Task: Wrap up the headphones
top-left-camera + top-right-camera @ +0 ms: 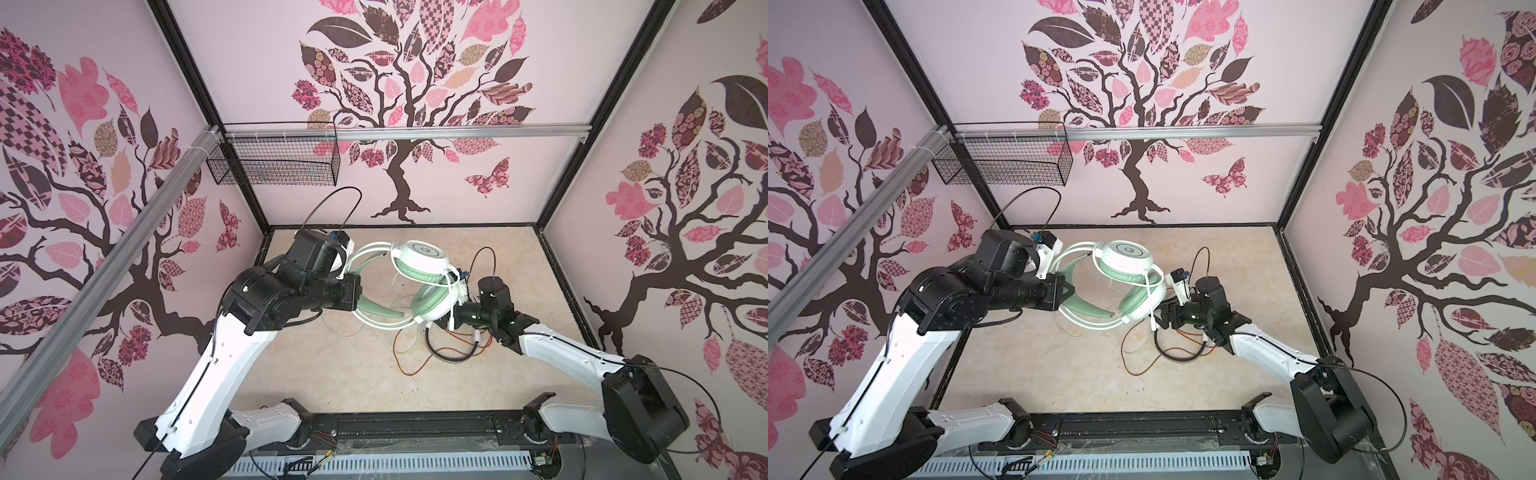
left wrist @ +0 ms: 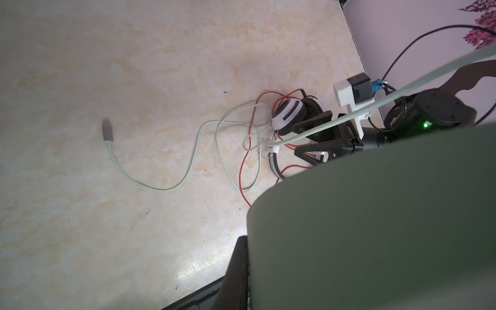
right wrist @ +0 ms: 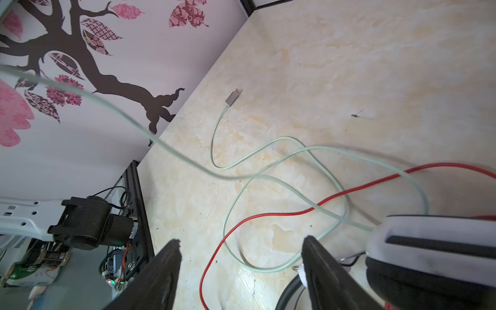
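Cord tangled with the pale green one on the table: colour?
Red cord, crossing the pale green cord; clearest in the right wrist view.

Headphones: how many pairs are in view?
2. The mint-green pair is raised mid-scene; the white-and-black striped pair lies on the table beneath it, partly hidden.

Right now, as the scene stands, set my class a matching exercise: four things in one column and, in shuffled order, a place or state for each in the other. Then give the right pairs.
Things
1. mint-green headphones
2. USB plug
3. right gripper
4. wire basket

Places and states
A. hanging from the rail on the back wall
B. open, with nothing between the jaws
C. held above the table, band in the left gripper
D. lying flat on the table

Pairs: 1-C, 2-D, 3-B, 4-A
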Controlling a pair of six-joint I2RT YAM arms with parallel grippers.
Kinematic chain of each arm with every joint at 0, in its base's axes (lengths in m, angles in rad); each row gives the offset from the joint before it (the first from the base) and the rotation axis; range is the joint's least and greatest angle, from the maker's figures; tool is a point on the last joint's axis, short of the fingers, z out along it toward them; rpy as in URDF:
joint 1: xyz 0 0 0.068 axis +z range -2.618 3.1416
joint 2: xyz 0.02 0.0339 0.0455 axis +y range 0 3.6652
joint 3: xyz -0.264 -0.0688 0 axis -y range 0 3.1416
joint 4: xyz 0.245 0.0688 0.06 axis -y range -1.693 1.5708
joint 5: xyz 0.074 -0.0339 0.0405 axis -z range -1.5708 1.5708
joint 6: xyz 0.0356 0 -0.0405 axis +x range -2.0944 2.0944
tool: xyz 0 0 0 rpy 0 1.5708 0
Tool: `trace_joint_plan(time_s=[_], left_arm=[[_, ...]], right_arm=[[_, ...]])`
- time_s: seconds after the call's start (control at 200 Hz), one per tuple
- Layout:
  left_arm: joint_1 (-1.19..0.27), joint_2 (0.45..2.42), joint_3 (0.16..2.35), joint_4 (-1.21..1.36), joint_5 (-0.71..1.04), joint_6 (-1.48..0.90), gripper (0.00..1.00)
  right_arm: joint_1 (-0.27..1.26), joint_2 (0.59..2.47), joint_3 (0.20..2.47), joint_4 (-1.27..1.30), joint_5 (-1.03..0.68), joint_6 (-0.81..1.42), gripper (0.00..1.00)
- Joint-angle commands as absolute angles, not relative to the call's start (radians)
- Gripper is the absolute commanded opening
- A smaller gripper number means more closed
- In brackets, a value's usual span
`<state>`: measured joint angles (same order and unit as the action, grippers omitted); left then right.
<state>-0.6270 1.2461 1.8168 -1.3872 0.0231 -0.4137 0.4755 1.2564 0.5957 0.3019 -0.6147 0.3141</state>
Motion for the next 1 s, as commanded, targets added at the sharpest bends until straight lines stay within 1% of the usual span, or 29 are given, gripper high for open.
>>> trace_joint_plan(time_s=[0.0, 0.125, 0.265, 0.33, 0.465, 0.585, 0.675, 0.835, 0.995], left_arm=[[-0.625, 1.271, 1.932, -1.333, -0.016, -0.419, 0.0], [-0.626, 1.353, 2.082, -1.346, -0.041, -0.407, 0.0], [-0.624, 1.446, 2.239, -1.371, -0.07, -0.392, 0.0], [-0.623, 1.49, 2.318, -1.39, -0.077, -0.384, 0.0], [-0.621, 1.561, 2.439, -1.413, -0.081, -0.376, 0.0], [-0.618, 1.592, 2.472, -1.406, -0.095, -0.37, 0.0], [-0.609, 1.606, 2.479, -1.401, -0.107, -0.365, 0.0], [-0.601, 1.618, 2.476, -1.392, -0.119, -0.359, 0.0], [-0.591, 1.625, 2.483, -1.393, -0.111, -0.355, 0.0]], right_arm=[[0.482, 1.233, 0.584, 0.39, -0.622, 0.35, 0.74], [0.518, 1.245, 0.616, 0.339, -0.542, 0.311, 0.73], [0.624, 1.277, 0.694, 0.238, -0.355, 0.215, 0.73], [0.645, 1.3, 0.708, 0.247, -0.296, 0.209, 0.73], [0.647, 1.372, 0.741, 0.285, -0.194, 0.203, 0.68], [0.652, 1.415, 0.763, 0.322, -0.168, 0.193, 0.64], [0.669, 1.416, 0.755, 0.371, -0.138, 0.196, 0.64], [0.725, 1.418, 0.744, 0.489, -0.002, 0.201, 0.64], [0.741, 1.487, 0.792, 0.566, 0.088, 0.295, 0.64]])
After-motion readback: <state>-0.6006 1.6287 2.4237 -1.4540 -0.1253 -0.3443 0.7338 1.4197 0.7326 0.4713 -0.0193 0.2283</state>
